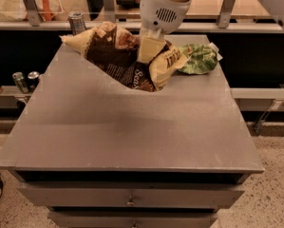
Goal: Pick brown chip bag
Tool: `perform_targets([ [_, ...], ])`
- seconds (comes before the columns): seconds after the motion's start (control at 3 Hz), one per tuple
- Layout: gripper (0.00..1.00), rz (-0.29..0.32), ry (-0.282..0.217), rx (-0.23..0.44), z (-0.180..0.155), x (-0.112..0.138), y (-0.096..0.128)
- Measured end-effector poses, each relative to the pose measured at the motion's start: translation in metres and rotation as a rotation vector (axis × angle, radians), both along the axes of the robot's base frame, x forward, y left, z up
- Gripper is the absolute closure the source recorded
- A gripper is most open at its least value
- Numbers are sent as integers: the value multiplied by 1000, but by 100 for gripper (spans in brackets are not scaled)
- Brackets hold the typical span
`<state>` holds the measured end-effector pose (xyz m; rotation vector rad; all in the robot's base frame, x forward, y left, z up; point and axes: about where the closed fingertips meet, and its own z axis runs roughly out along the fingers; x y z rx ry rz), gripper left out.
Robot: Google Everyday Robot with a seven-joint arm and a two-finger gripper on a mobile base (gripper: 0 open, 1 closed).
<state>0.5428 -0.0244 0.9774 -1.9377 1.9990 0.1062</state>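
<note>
The brown chip bag (118, 58) has a dark brown middle with white lettering and pale cream ends. It hangs crumpled in the air above the grey table (132, 127), clear of the top. My gripper (150, 49) is shut on the bag's upper middle, with a cream finger (150, 50) pressed against it. The white wrist rises out of the top of the view.
A smaller green bag (201, 58) lies at the table's back right. A can (76, 22) stands at the back left corner. More cans (26, 81) sit on a lower shelf to the left. Drawers are below the table's front edge.
</note>
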Motion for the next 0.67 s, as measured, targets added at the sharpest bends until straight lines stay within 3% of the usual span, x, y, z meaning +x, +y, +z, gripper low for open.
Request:
perform_targets([
  [0.67, 100, 50, 16, 5, 3, -4, 7],
])
